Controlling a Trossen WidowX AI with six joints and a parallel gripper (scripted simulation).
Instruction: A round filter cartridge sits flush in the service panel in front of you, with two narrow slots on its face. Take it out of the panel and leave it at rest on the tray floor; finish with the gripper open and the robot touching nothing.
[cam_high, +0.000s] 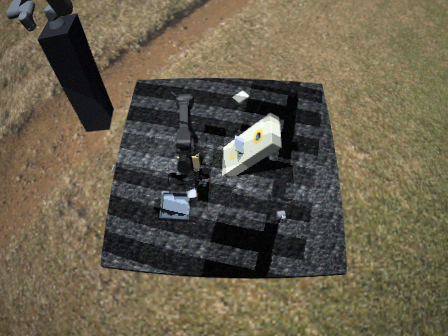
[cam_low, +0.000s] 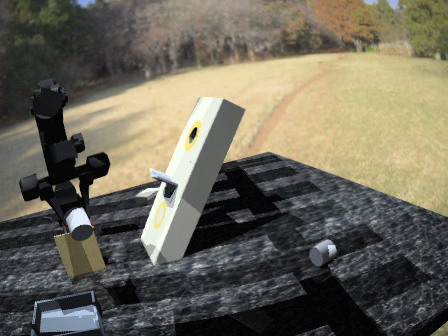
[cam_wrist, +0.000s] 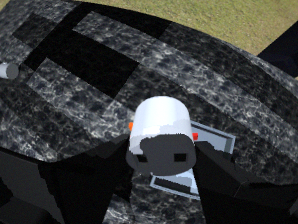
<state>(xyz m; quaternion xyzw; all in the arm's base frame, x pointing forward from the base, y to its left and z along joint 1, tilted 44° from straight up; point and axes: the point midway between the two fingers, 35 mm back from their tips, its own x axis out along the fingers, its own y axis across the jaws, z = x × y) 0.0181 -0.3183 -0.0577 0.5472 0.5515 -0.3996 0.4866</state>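
Note:
The white round cartridge is held in the air between the fingertips of my gripper. In the wrist view two dark slots show on its grey end face. It is off the table, near the tray's panel-side far corner in the top view. The tray is a shallow grey-blue box; in the wrist view it lies partly behind the cartridge and right finger. The tilted cream panel has a dark, empty-looking round opening ringed in yellow.
A pale flap sticks out from the panel. A yellowish block stands near the arm. Another small pale cylinder lies on the table. A white flat piece lies behind the panel.

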